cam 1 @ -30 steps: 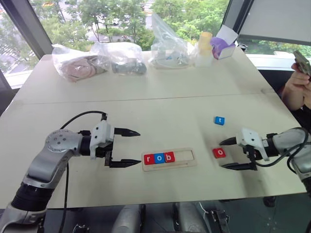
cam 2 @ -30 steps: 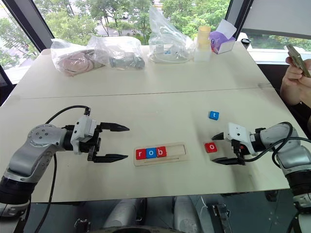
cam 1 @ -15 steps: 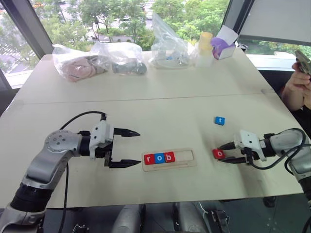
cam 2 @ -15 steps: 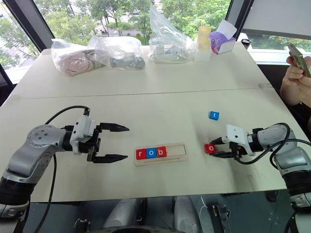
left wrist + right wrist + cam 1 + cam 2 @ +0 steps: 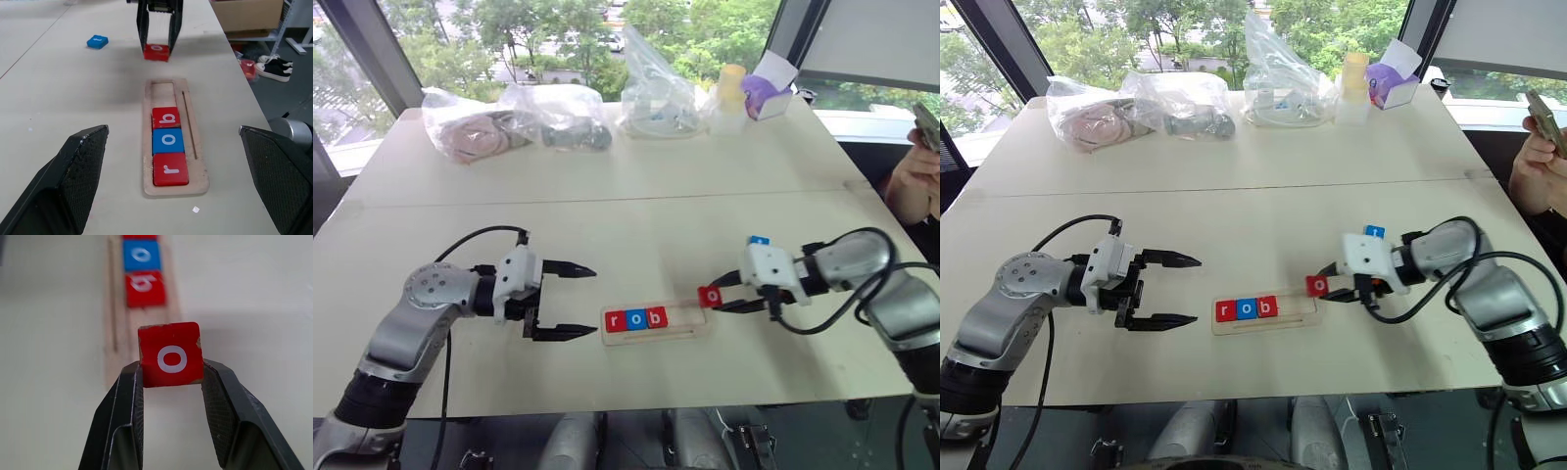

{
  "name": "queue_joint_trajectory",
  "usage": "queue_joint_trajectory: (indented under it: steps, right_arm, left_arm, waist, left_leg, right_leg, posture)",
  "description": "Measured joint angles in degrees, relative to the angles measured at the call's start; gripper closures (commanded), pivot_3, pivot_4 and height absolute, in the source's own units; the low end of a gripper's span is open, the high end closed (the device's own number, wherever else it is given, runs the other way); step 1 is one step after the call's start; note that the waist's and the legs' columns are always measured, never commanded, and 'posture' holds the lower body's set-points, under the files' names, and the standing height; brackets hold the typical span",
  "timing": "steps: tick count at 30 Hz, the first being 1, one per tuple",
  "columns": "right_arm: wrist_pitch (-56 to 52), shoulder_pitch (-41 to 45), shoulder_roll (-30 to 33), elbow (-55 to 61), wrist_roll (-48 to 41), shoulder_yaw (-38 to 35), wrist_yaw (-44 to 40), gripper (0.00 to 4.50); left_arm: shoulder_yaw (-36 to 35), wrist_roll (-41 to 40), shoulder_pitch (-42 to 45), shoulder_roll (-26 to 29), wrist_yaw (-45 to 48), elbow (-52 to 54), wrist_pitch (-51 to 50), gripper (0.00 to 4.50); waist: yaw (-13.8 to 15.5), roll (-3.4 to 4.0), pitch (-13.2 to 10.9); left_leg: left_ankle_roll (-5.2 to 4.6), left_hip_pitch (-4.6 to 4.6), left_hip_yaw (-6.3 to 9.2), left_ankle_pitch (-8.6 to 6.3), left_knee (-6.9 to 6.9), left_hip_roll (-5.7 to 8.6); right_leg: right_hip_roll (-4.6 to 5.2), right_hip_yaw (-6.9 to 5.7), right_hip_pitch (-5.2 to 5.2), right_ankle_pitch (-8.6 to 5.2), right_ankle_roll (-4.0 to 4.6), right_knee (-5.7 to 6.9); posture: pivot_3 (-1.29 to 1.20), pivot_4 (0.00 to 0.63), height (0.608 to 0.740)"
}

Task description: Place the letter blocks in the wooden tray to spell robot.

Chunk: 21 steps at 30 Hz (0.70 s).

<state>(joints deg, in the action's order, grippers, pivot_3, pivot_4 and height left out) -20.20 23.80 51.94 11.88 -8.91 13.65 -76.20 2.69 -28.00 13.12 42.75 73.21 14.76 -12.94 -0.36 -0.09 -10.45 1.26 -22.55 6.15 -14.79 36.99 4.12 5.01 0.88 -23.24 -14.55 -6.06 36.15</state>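
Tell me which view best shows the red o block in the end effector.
Right wrist view: the red o block sits close-up, pinched between both fingers. Both eye views and the left wrist view show it small, near the wooden tray's empty end.

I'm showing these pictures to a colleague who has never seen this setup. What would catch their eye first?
Probably the right gripper, shut on a red o block and holding it just off the right end of the wooden tray. Inside the tray, a red r, a blue o and a red b already sit in a row. The left gripper waits open beside the tray's left end, and clear plastic bags line the table's far edge.
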Motion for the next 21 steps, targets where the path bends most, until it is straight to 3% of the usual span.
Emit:
queue_joint_trajectory:
  steps: [4, 21]
  right_arm:
    - [-3.33, 1.05, -2.01, 0.47, 1.70, 3.68, 1.81, 3.38]
    - [-5.75, 1.54, -4.02, 1.41, 3.20, 5.98, 4.64, 3.38]
  left_arm:
    - [0.02, 0.03, 0.03, -0.07, -0.26, 0.01, -0.03, 0.00]
    - [-0.02, 0.02, -1.91, -0.35, -3.85, 3.41, -0.88, 0.00]
  waist:
    - [-0.14, 0.00, 0.00]
    - [-0.23, 0.00, 0.00]
  left_leg:
    - [0.00, -0.01, 0.00, 0.00, 0.00, 0.00]
    - [0.00, 0.00, 0.00, 0.00, -0.01, -0.01]
  right_leg:
    - [-0.01, 0.00, -0.04, 0.00, 0.00, 0.01]
    - [-0.02, 0.00, -0.04, 0.01, -0.01, 0.02]
  posture:
    - [0.00, 0.150, 0.740]
    - [0.00, 0.150, 0.740]
